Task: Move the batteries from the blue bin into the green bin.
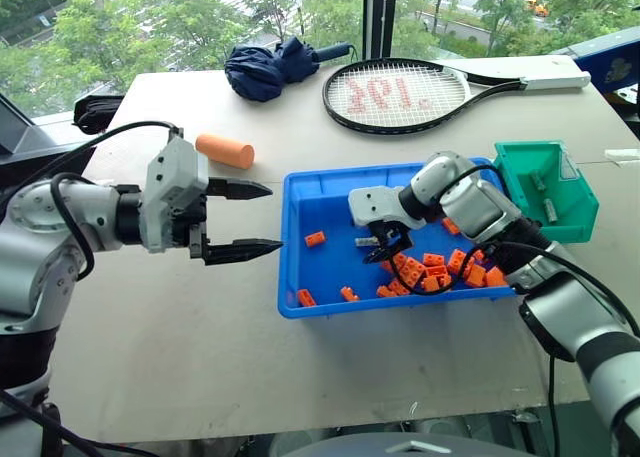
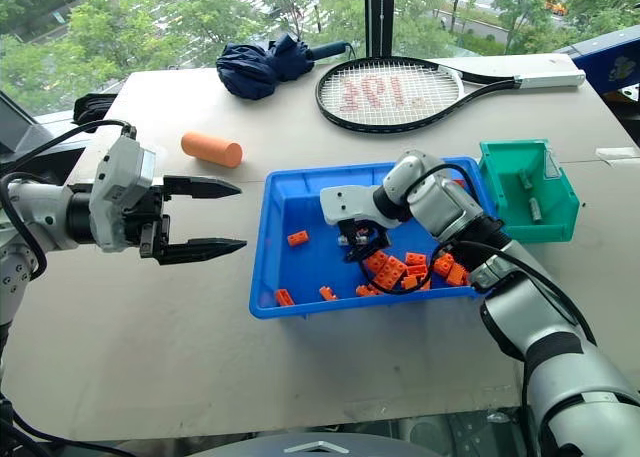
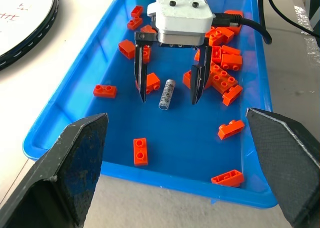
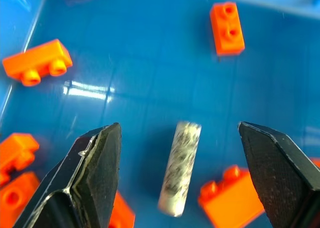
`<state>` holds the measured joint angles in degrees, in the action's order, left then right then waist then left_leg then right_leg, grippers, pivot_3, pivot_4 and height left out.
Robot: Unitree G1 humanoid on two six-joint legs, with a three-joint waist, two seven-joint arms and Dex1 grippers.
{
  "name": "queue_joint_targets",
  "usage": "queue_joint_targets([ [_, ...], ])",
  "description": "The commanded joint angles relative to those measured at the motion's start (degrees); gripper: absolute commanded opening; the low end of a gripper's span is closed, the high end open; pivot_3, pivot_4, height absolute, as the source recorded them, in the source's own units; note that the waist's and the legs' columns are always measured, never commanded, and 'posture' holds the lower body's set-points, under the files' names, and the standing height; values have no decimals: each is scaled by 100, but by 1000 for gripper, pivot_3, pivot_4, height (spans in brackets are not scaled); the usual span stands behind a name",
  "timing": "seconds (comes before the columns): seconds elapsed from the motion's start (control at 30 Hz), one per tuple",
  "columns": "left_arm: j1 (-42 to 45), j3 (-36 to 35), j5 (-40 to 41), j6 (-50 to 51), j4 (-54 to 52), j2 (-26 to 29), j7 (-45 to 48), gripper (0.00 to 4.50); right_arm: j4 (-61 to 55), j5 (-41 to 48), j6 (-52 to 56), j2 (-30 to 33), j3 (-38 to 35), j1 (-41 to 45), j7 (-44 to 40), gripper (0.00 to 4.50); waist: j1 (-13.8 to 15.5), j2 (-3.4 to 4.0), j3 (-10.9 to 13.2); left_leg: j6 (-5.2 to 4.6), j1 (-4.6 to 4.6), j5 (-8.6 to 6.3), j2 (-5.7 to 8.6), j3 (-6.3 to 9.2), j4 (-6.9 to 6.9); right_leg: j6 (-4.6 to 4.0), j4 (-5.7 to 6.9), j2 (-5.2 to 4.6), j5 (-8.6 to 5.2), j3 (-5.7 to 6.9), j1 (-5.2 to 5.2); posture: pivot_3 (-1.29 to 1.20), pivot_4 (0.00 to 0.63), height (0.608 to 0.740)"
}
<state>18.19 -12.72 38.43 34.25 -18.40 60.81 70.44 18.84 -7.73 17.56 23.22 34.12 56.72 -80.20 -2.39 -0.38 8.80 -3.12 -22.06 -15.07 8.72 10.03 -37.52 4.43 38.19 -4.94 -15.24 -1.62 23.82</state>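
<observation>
Here the right gripper [image 3: 169,91] is hanging with fingers apart astride a battery [image 3: 166,94] lying mid-frame on the blue bin [image 1: 300,307] floor, risking it rolling free or a neighbouring orange brick [image 3: 152,82] getting pinched; left gripper [image 1: 243,218] also idling agape.

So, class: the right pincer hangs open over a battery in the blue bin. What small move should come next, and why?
Probably lower the right pincer and close. Its fingers stand open on either side of the battery, which lies loose on the floor of the blue bin, untouched.
</observation>
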Motion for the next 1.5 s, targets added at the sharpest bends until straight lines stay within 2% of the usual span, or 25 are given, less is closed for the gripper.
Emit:
queue_joint_targets([
  [0.03, 150, -18, 2, -91, 8, 34, 67, 4500, -290, 41, 144, 29, -123, -163, 52, 3843, -6, 0, 0, 0, 0, 0, 0, 0, 0, 0, 0, 0, 0, -1, 0, 0, 150, 740],
  [0.07, 167, -3, -14, -102, 29, 33, 82, 4500, -293, 26, 191, 6, -122, -210, 103, 3358, -6, 0, 0, 0, 0, 0, 0, -1, 1, 0, 0, 0, 0, -1, 0, 0, 150, 740],
  [0.1, 186, 9, -24, -108, 46, 31, 93, 4500, -288, 10, 212, -14, -115, -245, 141, 3323, -7, 0, 0, 0, 0, 0, 0, -1, 1, 0, 0, 0, 0, -2, 1, 0, 150, 740],
  [0.13, 204, 20, -33, -112, 60, 29, 101, 4500, -283, -2, 214, -27, -109, -270, 167, 2969, -8, 0, 0, 0, -1, 0, 0, -1, 1, 0, 0, 0, 0, -2, 2, 0, 150, 740],
  [0.33, 285, 90, -82, -180, 140, 47, 157, 4500, -354, -37, 396, -2, -73, -366, 204, 38, -1, 0, 0, 0, -1, 0, 0, -1, 0, 0, 0, -1, 0, -2, 1, 0, 150, 740],
  [0.47, 311, 122, -79, -196, 149, 33, 184, 4500, -472, 8, 491, 29, -172, -357, 255, 38, -1, 0, 0, 0, -1, 0, 0, -1, 0, 0, 0, -1, 0, -2, 1, 0, 150, 740],
  [0.57, 336, 139, -65, -185, 120, 4, 202, 4500, -1042, 311, 961, 88, -569, -369, 331, 38, 1, 0, 0, 0, -4, 0, 0, -1, 0, 0, 0, -1, 0, -2, 3, 0, 150, 740],
  [0.77, 404, 153, 32, -142, 95, -126, 199, 4500, -2967, 1282, 2676, 774, -2107, -733, 714, 38, 22, 0, 0, 0, -60, 0, 2, 20, -28, 0, 5, -4, 1, 1, 42, 0, 150, 740],
  [0.9, 807, 254, 210, -91, 144, -432, 125, 4500, -3558, 1664, 3532, 1720, -3303, -1101, 1097, 38, 111, 1, 1, -1, -83, -1, 9, 33, -57, 1, 9, -8, 1, 13, 44, 0, 150, 740],
  [1.0, 1183, 367, 260, -35, 195, -674, 32, 4500, -3462, 1753, 3680, 2307, -3845, -1415, 1421, 38, 186, 1, 1, 0, -83, -1, 9, 29, -73, 0, 27, -9, 1, 12, 43, 0, 150, 740],
  [1.13, 1629, 482, 432, 74, 225, -976, -32, 4500, -2762, 1531, 3462, 3008, -4420, -1979, 1962, 38, 193, 0, 2, -1, -79, -1, 8, 13, -77, 0, 45, -11, 1, 0, 47, 0, 150, 740],
  [1.4, 1979, 604, 372, 40, 429, -1205, -54, 4500, -1649, 1452, 3290, 3219, -4948, -2454, 2992, 38, 156, 2, 3, -1, -81, 0, 6, -22, -72, 0, 68, -8, 1, -38, 74, 0, 150, 740],
  [1.47, 1982, 603, 359, 25, 442, -1219, -57, 4500, -1490, 1515, 3041, 3179, -4999, -2569, 3096, 962, 157, 2, 3, -1, -81, 0, 6, -26, -72, 0, 68, -8, 1, -42, 74, 0, 150, 740],
  [1.5, 1964, 590, 339, 13, 457, -1216, -66, 4500, -1430, 1563, 2951, 3144, -5047, -2609, 3159, 1283, 156, 2, 3, -1, -81, 0, 6, -27, -72, 0, 68, -8, 1, -43, 74, 0, 150, 740],
])
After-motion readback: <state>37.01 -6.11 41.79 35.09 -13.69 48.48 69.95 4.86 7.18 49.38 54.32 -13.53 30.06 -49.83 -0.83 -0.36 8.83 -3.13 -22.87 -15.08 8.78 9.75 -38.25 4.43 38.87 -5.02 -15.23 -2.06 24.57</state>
